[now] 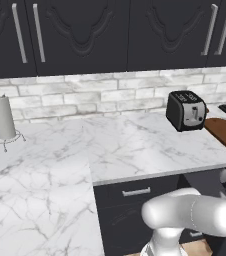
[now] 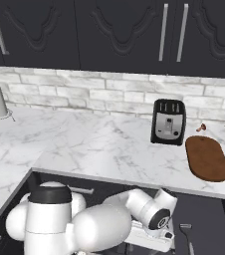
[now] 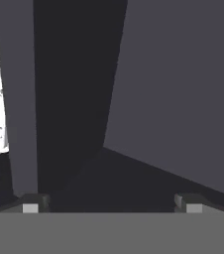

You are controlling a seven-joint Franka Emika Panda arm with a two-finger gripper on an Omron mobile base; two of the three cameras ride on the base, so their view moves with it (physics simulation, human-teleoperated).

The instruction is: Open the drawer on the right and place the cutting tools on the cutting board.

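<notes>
- Where the hand view looks along the end effector (image 3: pixel 112 206): fingertips (image 3: pixel 30 206) spread wide, nothing between them, dark grey drawer (image 3: pixel 183 99) walls ahead.
- Lowered below the marble table (image 2: pixel 109 144) edge, above the pulled-out drawer.
- Thin silvery utensil (image 2: pixel 186 234) lying in the drawer, just right of the hand.
- Cutting board (image 2: pixel 207 158) on the table, right of the toaster (image 2: pixel 168 121), bare.

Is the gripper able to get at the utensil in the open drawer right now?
Probably yes. The drawer stands open, the utensil lies uncovered inside, and the open gripper is already above the drawer with nothing visible between them.
</notes>
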